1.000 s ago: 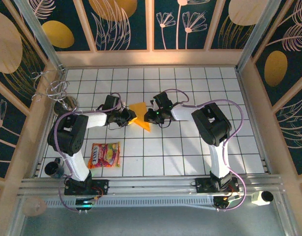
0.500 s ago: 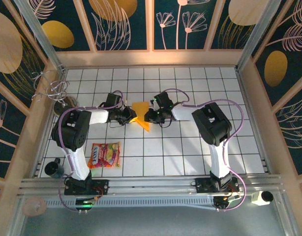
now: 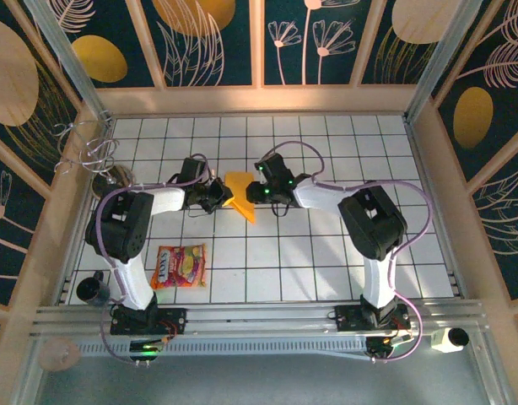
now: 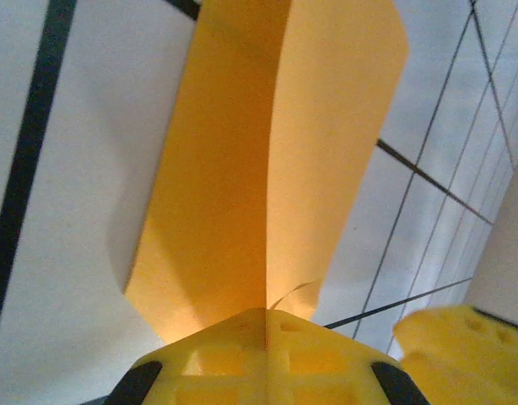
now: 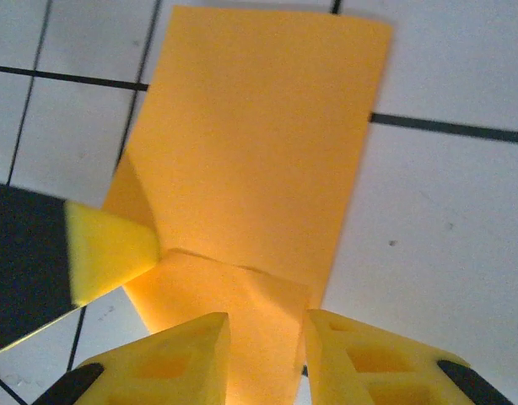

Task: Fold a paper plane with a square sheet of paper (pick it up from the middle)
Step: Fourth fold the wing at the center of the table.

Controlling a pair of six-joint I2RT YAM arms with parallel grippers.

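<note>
left wrist view: left gripper [image 4: 266, 319] pinched shut on the paper plane [image 4: 276, 126] at its crease; right gripper [image 5: 266, 327] slightly parted, fingers straddling its narrow end.

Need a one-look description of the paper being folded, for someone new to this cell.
On the white tiled table, look mid-table where the left gripper and right gripper meet. The paper is the plain orange-yellow folded piece between them, unlike the red-and-yellow printed snack packet nearer the left arm's base.

The sheet of paper [image 3: 240, 189] is plain orange-yellow, the fingers [image 5: 176, 356] bright yellow, the worktop [image 3: 326, 253] white with a dark grid, the snack packet [image 3: 179, 266] printed red and yellow.
</note>
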